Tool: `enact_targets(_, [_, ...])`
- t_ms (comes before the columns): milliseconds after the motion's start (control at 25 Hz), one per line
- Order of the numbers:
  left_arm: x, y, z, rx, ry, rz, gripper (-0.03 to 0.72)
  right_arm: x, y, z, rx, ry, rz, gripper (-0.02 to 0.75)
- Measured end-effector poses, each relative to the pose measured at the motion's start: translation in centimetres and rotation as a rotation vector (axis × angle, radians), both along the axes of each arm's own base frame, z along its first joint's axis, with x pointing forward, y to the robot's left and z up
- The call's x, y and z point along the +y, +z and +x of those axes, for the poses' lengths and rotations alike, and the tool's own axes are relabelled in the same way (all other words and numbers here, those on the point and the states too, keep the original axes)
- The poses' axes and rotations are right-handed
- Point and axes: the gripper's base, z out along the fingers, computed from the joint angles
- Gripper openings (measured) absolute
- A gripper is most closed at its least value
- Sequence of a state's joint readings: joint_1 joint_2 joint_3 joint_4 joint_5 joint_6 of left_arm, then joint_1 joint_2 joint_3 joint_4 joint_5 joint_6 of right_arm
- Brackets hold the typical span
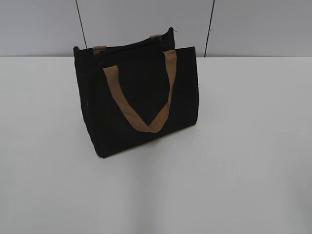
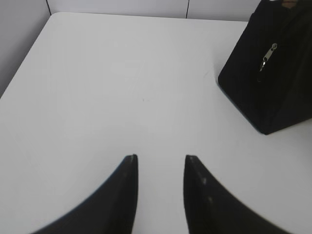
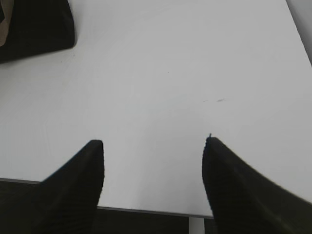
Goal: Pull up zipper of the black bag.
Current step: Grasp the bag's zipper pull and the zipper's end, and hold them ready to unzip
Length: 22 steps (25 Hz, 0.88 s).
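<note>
White table carries the black bag upright, a tan strap draped down its front. Its zipper pull hangs on the end panel. Left gripper and right gripper hover apart from the bag, jaws spread, holding nothing.

no readable text, labels or signs anywhere
</note>
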<state>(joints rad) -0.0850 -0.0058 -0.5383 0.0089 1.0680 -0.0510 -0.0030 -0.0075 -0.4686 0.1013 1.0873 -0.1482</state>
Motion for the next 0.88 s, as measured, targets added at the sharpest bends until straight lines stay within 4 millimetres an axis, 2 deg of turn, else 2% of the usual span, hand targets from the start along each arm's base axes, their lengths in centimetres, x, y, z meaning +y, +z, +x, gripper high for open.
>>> enact_targets(480, [0.0, 0.0, 0.0, -0.002, 0.000, 0.000, 0.241, 0.0, 0.0, 0.0, 0.000, 0.000, 0.000, 0.483])
enact_targets(560, [0.0, 0.6, 0.3, -0.021, 0.001, 0.001, 0.244, 0.0, 0.0, 0.0, 0.000, 0.000, 0.000, 0.483])
enact_targets(720, [-0.3, 3.1, 2.3, -0.125, -0.007, -0.014, 0.250, 0.0, 0.0, 0.0, 0.000, 0.000, 0.000, 0.483])
enact_targets(880, [-1.1, 4.1, 5.7, -0.151, -0.076, -0.002, 0.294, 0.0, 0.0, 0.0, 0.000, 0.000, 0.000, 0.483])
